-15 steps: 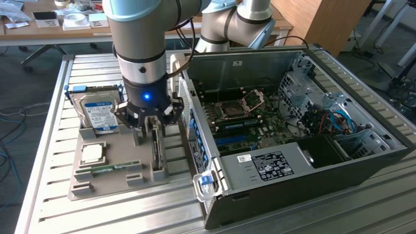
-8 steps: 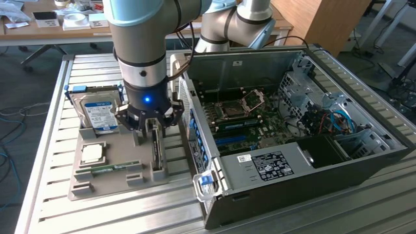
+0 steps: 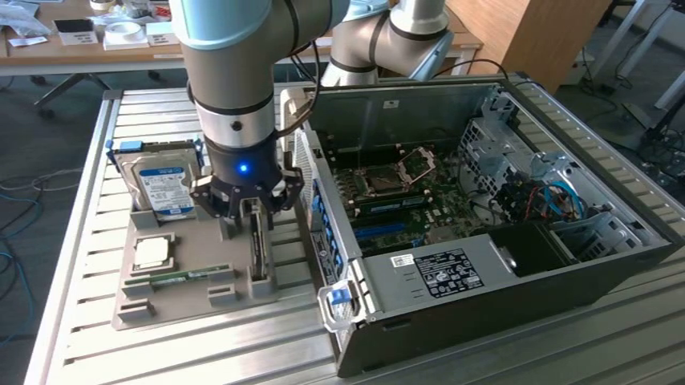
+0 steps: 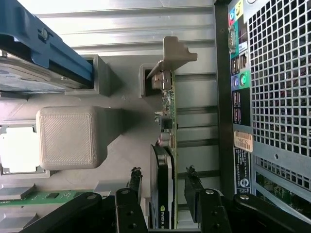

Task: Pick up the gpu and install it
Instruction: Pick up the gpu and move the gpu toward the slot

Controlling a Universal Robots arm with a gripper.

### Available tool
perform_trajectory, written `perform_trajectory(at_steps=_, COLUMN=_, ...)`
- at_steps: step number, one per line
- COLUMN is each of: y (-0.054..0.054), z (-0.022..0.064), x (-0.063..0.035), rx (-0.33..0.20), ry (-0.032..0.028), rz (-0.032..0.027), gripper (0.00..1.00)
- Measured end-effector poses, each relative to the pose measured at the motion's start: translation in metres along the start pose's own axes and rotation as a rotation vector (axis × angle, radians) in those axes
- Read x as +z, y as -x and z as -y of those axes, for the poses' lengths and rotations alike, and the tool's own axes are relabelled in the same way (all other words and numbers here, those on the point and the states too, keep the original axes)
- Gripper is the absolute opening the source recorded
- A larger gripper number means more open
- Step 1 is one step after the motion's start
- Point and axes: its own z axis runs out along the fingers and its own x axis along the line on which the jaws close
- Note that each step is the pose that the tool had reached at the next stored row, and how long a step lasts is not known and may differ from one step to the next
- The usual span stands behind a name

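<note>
On grey holder tray [image 3: 176, 303] atop slatted worktop [image 3: 80, 337]: gpu [image 4: 167, 121], upright on edge in slot, silver bracket [image 4: 175, 53] at end away from claw [image 4: 163, 177]. Claw spread, straddling gpu, finger each side, small gaps showing. Same tray: hard drive [image 3: 160, 188], CPU [image 3: 153, 253], RAM stick [image 3: 176, 278]. Open computer case [image 3: 482, 281] just beside.
</note>
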Motion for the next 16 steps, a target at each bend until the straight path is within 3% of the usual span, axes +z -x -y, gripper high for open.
perform_trajectory(at_steps=16, y=0.0001, z=0.001, x=0.0083, rx=0.001, ry=-0.0011, rz=0.0002, gripper=0.49)
